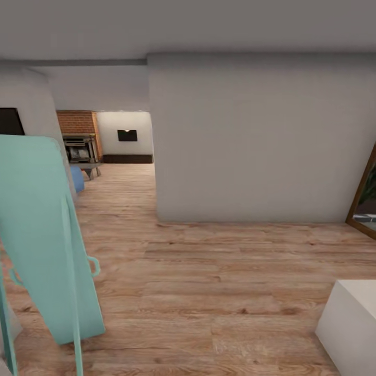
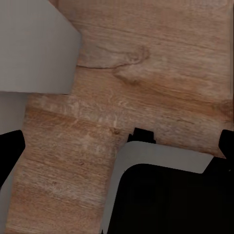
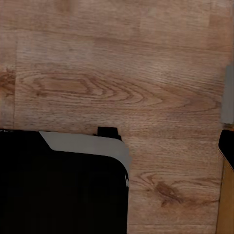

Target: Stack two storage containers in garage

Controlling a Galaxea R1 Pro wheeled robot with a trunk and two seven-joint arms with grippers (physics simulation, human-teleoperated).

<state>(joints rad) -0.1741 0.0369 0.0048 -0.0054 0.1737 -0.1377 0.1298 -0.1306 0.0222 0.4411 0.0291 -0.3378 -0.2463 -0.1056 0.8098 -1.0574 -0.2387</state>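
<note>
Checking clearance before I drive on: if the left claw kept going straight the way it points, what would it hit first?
Most likely the wood-plank floor, which the left wrist view faces beyond the claw. A grey-white block sits off to one side, apparently out of line; depth is unclear.

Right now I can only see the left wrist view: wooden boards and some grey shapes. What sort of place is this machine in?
Observer: The head view shows a hallway, with a big pale wall standing straight ahead on the wood-plank floor.
Operator: Is there anything beyond that wall?
Observer: Past its left edge, far off, a red-brick chimney rises over a dark fireplace.
Operator: And close by?
Observer: A tall teal board leans at the near left of the head view.
</note>
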